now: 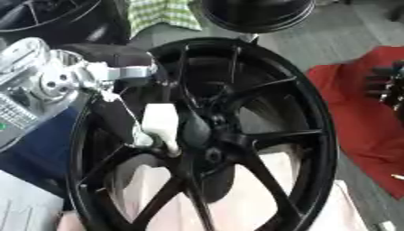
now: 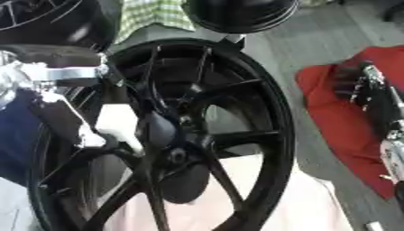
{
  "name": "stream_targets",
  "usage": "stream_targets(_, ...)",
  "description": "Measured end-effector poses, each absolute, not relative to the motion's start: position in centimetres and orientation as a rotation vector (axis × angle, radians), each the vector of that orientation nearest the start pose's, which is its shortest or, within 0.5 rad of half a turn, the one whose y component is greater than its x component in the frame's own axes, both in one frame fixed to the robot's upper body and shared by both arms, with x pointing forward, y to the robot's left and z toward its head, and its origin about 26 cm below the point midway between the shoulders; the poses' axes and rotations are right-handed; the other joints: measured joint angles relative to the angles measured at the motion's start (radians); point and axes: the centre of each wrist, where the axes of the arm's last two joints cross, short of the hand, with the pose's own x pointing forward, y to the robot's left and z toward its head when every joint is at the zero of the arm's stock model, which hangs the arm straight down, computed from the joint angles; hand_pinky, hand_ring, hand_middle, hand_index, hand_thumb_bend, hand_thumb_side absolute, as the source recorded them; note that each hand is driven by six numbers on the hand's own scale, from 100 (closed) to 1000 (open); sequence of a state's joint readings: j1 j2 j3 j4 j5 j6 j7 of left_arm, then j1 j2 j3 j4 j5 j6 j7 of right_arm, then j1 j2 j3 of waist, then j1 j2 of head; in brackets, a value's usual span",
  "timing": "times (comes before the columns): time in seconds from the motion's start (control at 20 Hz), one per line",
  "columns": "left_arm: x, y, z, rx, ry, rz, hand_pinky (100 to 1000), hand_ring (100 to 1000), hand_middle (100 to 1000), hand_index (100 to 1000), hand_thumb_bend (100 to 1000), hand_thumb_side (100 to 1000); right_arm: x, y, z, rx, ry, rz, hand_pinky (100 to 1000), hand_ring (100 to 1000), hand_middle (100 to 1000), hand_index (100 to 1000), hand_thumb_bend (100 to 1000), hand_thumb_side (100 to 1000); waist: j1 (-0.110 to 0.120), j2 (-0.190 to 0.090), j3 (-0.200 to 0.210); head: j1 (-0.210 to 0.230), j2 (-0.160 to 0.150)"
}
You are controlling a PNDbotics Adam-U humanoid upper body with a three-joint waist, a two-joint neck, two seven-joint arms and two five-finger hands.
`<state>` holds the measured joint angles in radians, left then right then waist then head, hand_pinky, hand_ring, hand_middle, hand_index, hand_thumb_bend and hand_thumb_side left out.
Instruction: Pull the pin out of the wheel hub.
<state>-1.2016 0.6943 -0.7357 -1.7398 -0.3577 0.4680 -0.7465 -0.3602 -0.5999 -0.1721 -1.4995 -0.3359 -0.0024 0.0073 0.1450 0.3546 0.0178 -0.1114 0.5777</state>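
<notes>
A large black wheel hub with thin spokes fills the middle of both views, lying on a pale pink cloth. My left arm, silver at the joints, comes in from the left. Its hand, holding a white object, sits against the spokes just up and left of the hub's centre bore. The pin cannot be made out among the dark parts there. Far from the wheel, my right hand hovers over the red cloth at the right with relaxed fingers and holds nothing.
A second black wheel lies at the top and another at the top left. A green checked cloth lies between them. A red cloth covers the grey floor on the right. Blue fabric shows at the left.
</notes>
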Motion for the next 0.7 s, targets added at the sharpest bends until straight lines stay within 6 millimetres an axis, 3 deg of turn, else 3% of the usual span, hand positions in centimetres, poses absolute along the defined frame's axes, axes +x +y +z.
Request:
stream_targets(0.45,33.0,12.2,34.4,0.648,-1.433,-1.856,697,551,383,417,406,100,34.9,-40.3,17.0,-0.265,-1.928,0.103,775,720,678,760,100,904,-0.003,0.0,0.002,0.001,0.0)
stream_targets(0.7,32.0,13.7,36.4,0.642,-1.521,-1.765,681,541,368,403,424,100,34.9,-40.3,17.0,-0.266,-1.929,0.102,776,720,678,761,100,905,-0.006,0.0,0.003,0.002,0.001)
